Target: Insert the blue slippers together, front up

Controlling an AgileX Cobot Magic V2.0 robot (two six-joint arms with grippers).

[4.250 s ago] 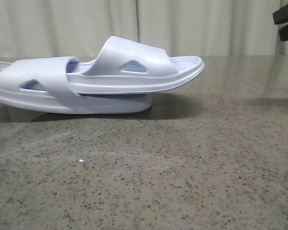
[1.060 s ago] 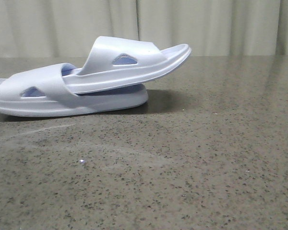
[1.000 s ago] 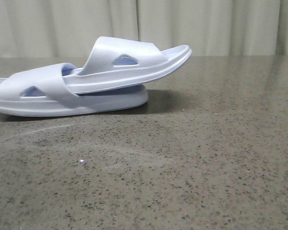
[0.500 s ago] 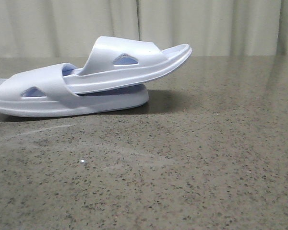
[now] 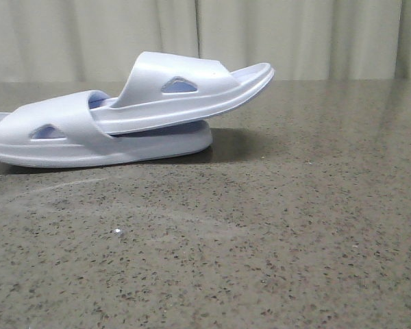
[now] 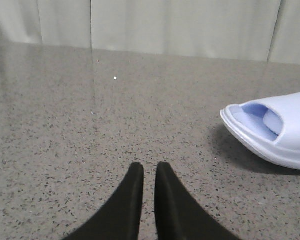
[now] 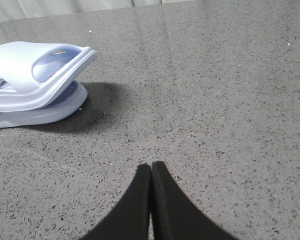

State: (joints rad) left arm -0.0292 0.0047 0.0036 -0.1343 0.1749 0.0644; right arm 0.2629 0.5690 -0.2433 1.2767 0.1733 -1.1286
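**Desk:** Where do the blue slippers [image 5: 123,116] sit?

**Operator:** From my front camera, at about ten o'clock on the speckled grey worktop [image 5: 274,233]. They are nested: the upper slipper [image 5: 185,92] is pushed under the strap of the lower slipper [image 5: 75,140], its free end tilted up and overhanging toward three o'clock. The lower one lies flat. A pale curtain [image 5: 294,38] hangs behind.

**Desk:** And the pincers?

**Operator:** I see neither in the front view. My left pincer [image 6: 149,172] holds nothing, fingers nearly together with a thin gap, above bare worktop, apart from the slipper end. My right pincer [image 7: 151,172] is closed tight on nothing, well apart from the pair.
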